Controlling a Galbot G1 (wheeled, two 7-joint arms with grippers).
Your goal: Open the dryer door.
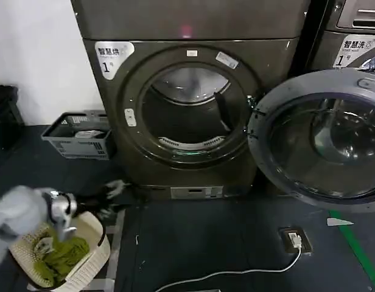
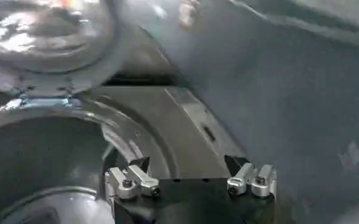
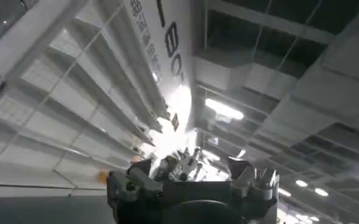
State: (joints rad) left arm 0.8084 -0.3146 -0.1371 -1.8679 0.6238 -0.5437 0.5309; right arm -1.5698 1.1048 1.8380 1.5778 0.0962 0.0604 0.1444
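Dryer door swung wide open, left claw well apart.

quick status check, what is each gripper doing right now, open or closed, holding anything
Left gripper: open, holding nothing, low beside the laundry basket.
Right gripper: fingers open, holding nothing, pointed up at the ceiling.

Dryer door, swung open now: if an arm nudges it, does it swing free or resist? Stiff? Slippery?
The dryer door hangs wide open on its hinge side beside the drum opening, so it would probably pivot rather than slide. Its thick rim and domed glass look rigid and fairly heavy. The smooth rim may be slippery.
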